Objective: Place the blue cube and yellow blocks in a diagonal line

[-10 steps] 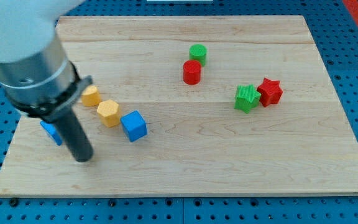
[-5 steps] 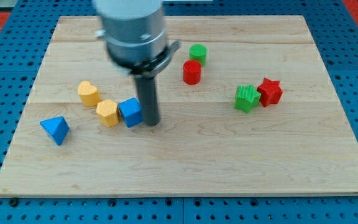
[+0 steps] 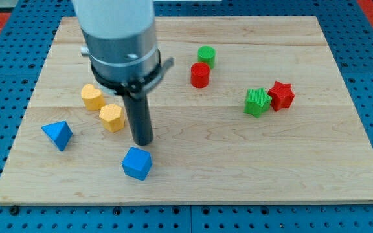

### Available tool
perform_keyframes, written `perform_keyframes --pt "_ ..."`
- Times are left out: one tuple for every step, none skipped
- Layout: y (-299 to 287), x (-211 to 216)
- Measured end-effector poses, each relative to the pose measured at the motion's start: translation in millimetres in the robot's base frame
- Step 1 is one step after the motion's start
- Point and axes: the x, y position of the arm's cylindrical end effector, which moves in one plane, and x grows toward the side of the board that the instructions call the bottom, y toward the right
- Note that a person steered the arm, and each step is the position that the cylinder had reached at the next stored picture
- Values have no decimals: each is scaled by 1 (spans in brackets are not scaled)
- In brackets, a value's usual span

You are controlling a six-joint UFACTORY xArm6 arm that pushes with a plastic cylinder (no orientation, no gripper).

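The blue cube (image 3: pixel 137 162) lies near the board's bottom edge, left of centre. Two yellow blocks sit up and to its left: a yellow hexagonal block (image 3: pixel 112 117) and a yellow rounded block (image 3: pixel 92 96) beyond it. My tip (image 3: pixel 143 141) rests on the board just above the blue cube and to the right of the yellow hexagonal block, apart from both. The three blocks run roughly from upper left to lower right.
A blue pyramid-like block (image 3: pixel 57 134) lies at the left. A red cylinder (image 3: pixel 200 75) and green cylinder (image 3: pixel 206 55) stand at top centre. A green star (image 3: pixel 257 101) and red star (image 3: pixel 281 95) touch at the right. The wooden board (image 3: pixel 342 162) sits on blue pegboard.
The rod swung from the left side to the cube's right, then moved to above it. The blue cube slid down toward the board's bottom edge. The yellow blocks stayed put.
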Motion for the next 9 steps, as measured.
perform_keyframes --pt "-10 22" --pt "-43 44" --pt "-44 27" --pt "-73 73" --pt "-47 112" --pt "1 77" --pt "61 65" --pt "103 109" --pt "193 41"
